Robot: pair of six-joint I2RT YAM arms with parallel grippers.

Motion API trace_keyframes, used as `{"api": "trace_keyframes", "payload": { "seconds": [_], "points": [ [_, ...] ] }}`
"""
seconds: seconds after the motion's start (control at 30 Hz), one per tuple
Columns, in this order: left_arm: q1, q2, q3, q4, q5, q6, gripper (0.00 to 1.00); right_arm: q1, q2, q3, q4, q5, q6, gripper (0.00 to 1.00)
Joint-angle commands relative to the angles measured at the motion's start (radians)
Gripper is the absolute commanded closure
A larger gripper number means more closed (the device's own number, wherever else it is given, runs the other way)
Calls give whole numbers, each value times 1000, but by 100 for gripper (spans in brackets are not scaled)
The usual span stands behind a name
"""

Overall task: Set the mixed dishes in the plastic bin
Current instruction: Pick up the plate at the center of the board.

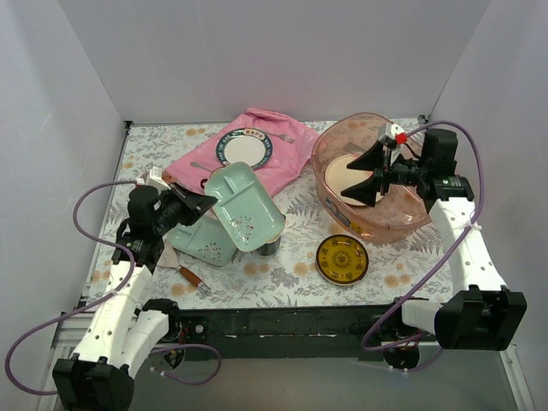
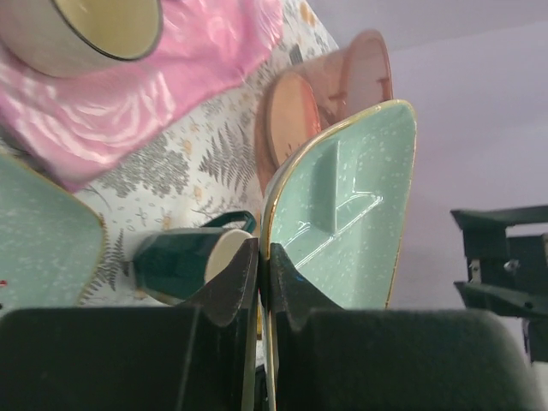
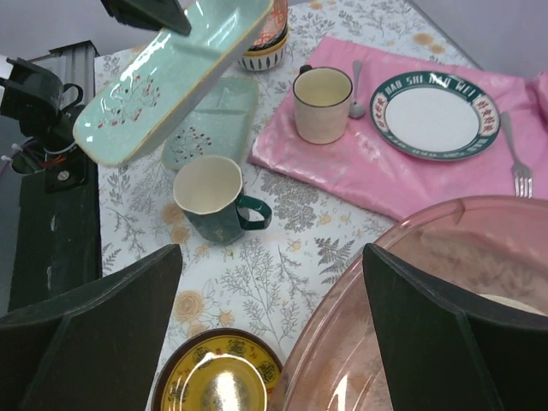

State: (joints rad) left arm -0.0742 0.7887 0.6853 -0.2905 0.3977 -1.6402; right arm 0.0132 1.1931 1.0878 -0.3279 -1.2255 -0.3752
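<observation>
Pinching pale green tray (image 2: 351, 205) by the rim with left gripper (image 2: 264, 257), raised clear for carrying. Hovering right gripper (image 3: 272, 250) agape, empty, over plastic bin (image 1: 402, 221).

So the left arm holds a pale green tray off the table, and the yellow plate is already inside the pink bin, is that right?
Not quite. The yellow plate is not inside the pink bin; it lies on the table beside it, as the top external view shows. The left arm does hold a pale green tray off the table.

Pale green speckled tray (image 1: 248, 210), pink bin (image 1: 377, 224)
</observation>
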Motion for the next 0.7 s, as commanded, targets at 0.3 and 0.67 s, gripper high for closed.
{"api": "trace_keyframes", "payload": {
  "seconds": [0.3, 0.67],
  "points": [
    [-398, 151, 115, 284, -218, -83, 100, -4, 25, 138, -151, -88, 246, 12],
    [-575, 366, 255, 370, -307, -40, 100, 160, -6, 61, -160, 240, 418, 16]
  ]
}}
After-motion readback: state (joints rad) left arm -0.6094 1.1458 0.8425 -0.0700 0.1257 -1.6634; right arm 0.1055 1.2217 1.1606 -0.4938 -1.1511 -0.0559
